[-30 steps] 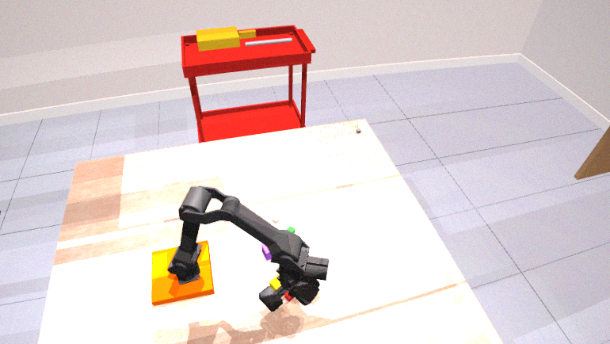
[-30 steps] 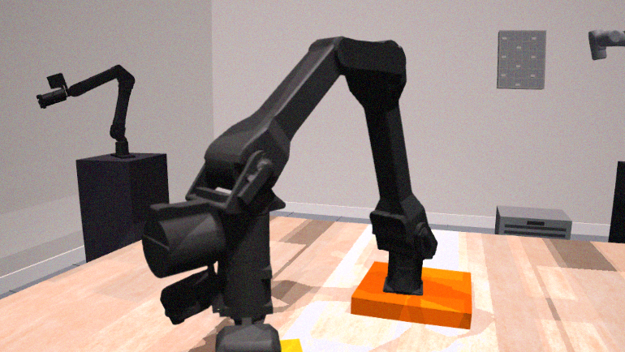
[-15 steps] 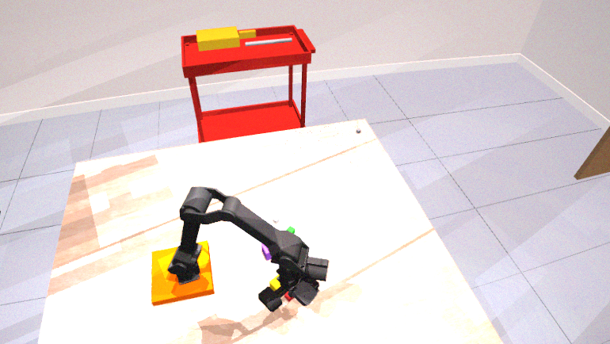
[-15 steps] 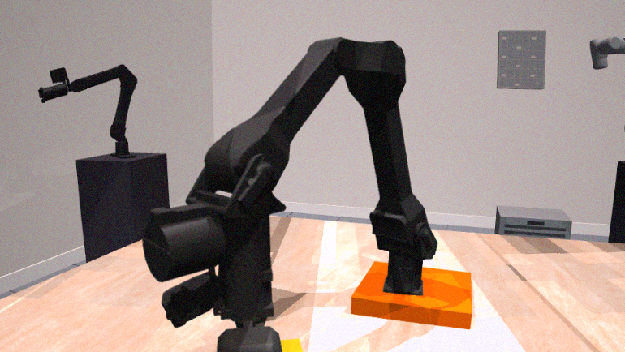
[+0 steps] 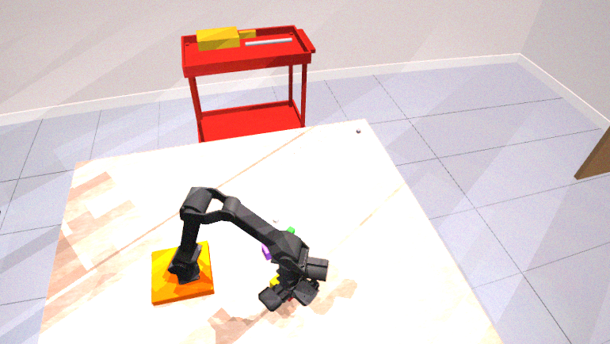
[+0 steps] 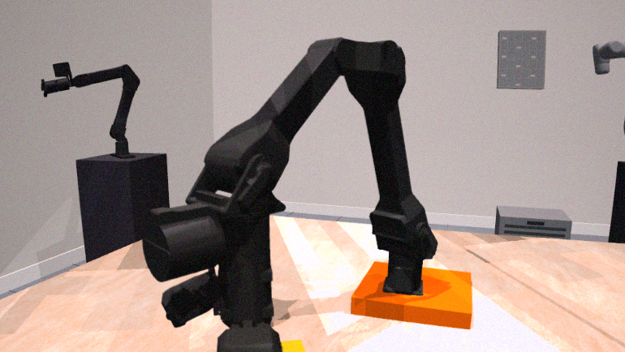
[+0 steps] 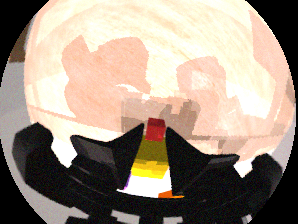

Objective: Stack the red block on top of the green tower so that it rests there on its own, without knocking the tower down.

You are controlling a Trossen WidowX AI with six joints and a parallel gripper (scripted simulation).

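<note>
The red block (image 5: pixel 290 299) (image 7: pixel 155 131) sits between my fingertips. My gripper (image 5: pixel 289 296) (image 7: pixel 154 128) is partly open. It points down around the red block, with a narrow gap seen on each side of it in the wrist view. A green piece (image 5: pixel 290 230) shows behind the forearm in the top view. The rest of the green tower is hidden by the arm, so its height cannot be told. In the exterior view the fingertips and the red block are out of frame.
A yellow block (image 5: pixel 274 280) (image 6: pixel 292 345) (image 7: pixel 150 169) is close beside the red block, on the arm-base side. A purple block (image 5: pixel 266 251) lies nearer the green piece. A small pale ball (image 5: pixel 275 220) is beyond it. The orange base plate (image 5: pixel 162 290) (image 6: pixel 411 318) carries the arm.
</note>
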